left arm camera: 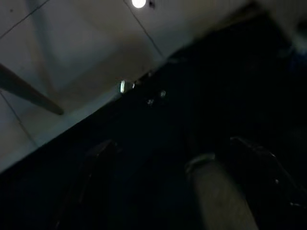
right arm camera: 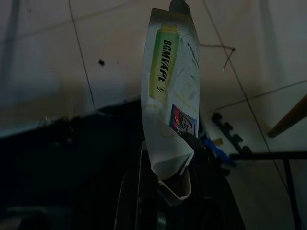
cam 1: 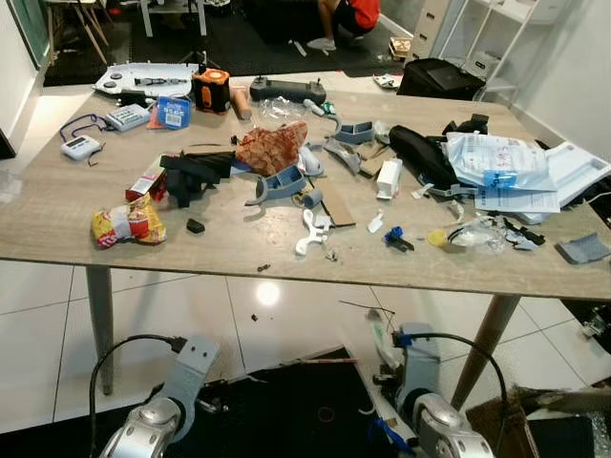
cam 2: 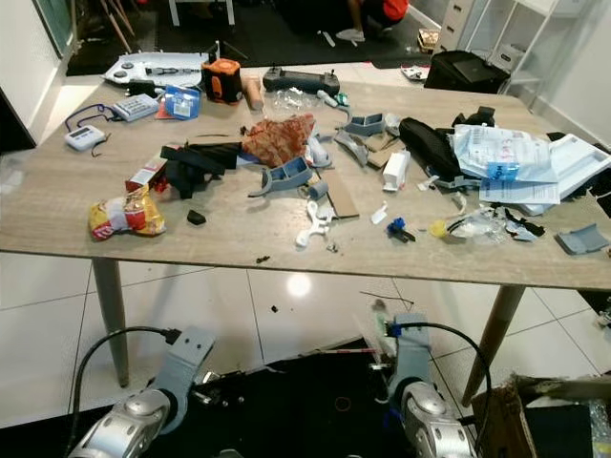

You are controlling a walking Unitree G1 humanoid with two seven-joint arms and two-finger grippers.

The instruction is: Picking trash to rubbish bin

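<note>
While my left hand (left arm camera: 158,191) hangs low, grip unreadable, my right hand (right arm camera: 165,191) clenches a white carton (right arm camera: 170,100) above the floor tiles (cam 1: 286,315); beyond, the cluttered table (cam 1: 57,205) carries a snack packet (cam 1: 127,221).

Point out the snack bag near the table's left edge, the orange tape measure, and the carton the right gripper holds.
snack bag (cam 1: 127,222), left eye view, crumpled middle.
orange tape measure (cam 1: 211,90), left eye view, body.
carton (right arm camera: 170,96), right wrist view, printed face.
</note>
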